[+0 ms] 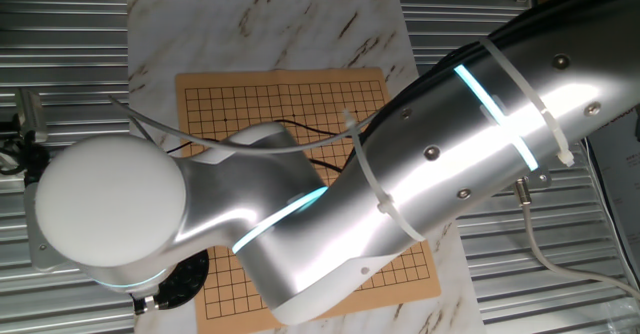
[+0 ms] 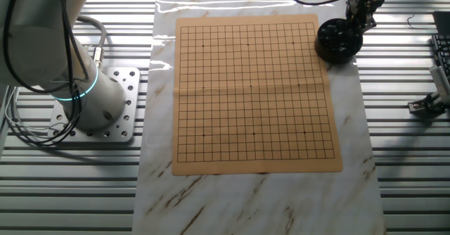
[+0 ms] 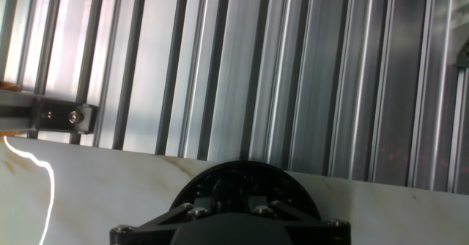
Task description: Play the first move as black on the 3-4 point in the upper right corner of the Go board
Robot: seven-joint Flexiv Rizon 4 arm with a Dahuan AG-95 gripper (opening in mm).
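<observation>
While the big silver arm sweeps across most of one fixed view and hides much of the Go board, the other fixed view gives us the clear look; the tan gridded board lies flat on a marble-patterned mat over the ribbed metal worktop, and not a single stone sits on its lines. Off the board's far right corner, just beside its edge, stands the round black bowl, and the tool hangs right over it, fingers pointing down into the bowl; the black stones are in there, a dark glossy heap (too small and dark to pick one from another). The hand view looks down past the tool's dark body at the bowl's rim on the marble, with the ribbed metal beyond; the fingertips themselves do not show, so whether the tool is apart, together or clamped on a stone I cannot tell. The arm's round base sits bolted to a plate left of the mat.
</observation>
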